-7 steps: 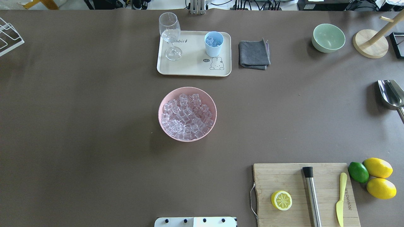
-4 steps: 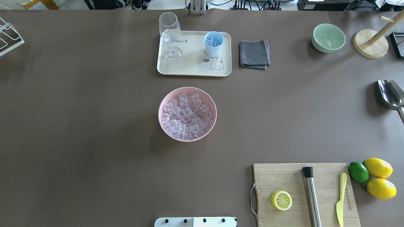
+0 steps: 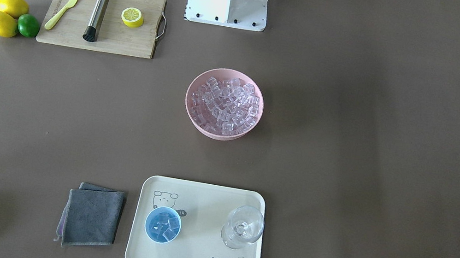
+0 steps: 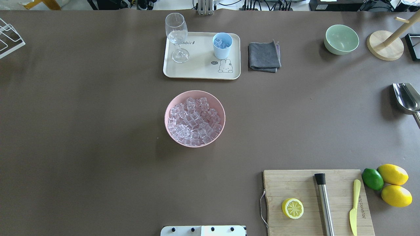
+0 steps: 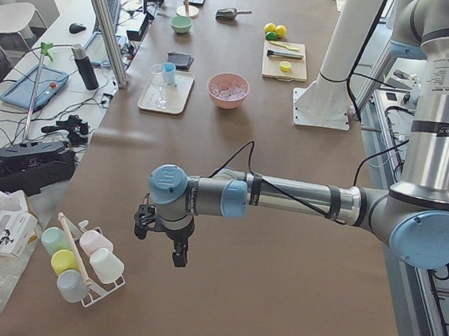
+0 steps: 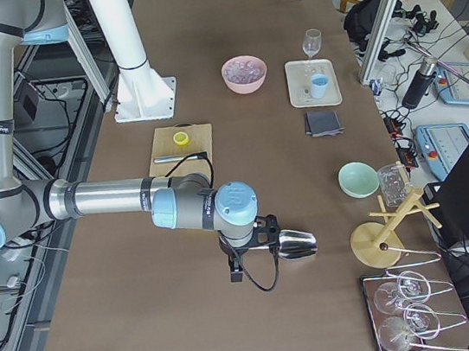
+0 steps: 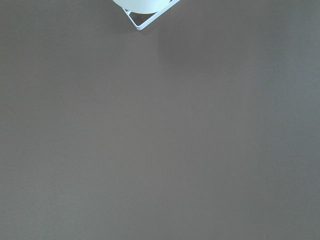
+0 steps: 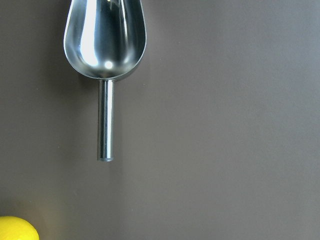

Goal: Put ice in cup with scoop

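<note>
Scoop (image 4: pixel 406 98) lay flat on tabletop (image 4: pixel 98 131) by its right edge, handle free. Right end effector (image 6: pixel 244 257) hung just above it; open. Cup (image 4: pixel 222 46) stood on tray (image 4: pixel 200 70) near far edge w/ a few cubes inside. Most ice (image 4: pixel 193 121) sat in pink bowl (image 4: pixel 178 141) at tabletop centre. Left end effector (image 5: pixel 158 243) hovered by left edge, also open.
</note>
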Robot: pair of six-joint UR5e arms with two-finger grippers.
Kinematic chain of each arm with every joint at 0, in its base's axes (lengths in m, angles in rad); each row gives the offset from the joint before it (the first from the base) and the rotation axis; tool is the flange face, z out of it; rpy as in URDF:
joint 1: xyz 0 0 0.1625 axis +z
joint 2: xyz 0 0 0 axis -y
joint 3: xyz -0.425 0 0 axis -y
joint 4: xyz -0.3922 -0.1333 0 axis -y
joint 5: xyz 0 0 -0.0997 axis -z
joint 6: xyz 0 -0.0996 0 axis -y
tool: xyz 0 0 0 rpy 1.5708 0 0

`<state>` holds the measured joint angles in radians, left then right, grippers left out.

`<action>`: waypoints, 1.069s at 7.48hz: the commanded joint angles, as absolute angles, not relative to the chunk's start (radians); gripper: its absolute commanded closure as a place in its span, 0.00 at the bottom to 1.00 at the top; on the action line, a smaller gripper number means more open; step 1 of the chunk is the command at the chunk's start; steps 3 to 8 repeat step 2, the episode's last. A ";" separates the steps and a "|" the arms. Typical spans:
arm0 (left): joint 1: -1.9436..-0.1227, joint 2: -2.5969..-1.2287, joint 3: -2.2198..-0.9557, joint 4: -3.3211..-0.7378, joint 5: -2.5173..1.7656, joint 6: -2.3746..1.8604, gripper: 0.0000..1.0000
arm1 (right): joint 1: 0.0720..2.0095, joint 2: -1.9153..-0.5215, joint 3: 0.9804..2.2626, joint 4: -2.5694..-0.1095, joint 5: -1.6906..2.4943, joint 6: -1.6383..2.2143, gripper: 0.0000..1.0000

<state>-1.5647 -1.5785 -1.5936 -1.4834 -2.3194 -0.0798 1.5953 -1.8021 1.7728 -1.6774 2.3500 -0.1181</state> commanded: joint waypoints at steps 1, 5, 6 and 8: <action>-1.565 -1.578 -1.594 -1.483 -2.319 -0.080 0.01 | 1.595 -1.802 1.782 -1.678 2.356 -0.118 0.00; -1.565 -1.578 -1.595 -1.483 -2.319 -0.080 0.01 | 1.595 -1.802 1.773 -1.678 2.356 -0.118 0.00; -1.565 -1.578 -1.595 -1.483 -2.319 -0.080 0.01 | 1.595 -1.802 1.773 -1.678 2.356 -0.118 0.00; -1.565 -1.578 -1.595 -1.483 -2.319 -0.080 0.01 | 1.595 -1.802 1.773 -1.678 2.356 -0.118 0.00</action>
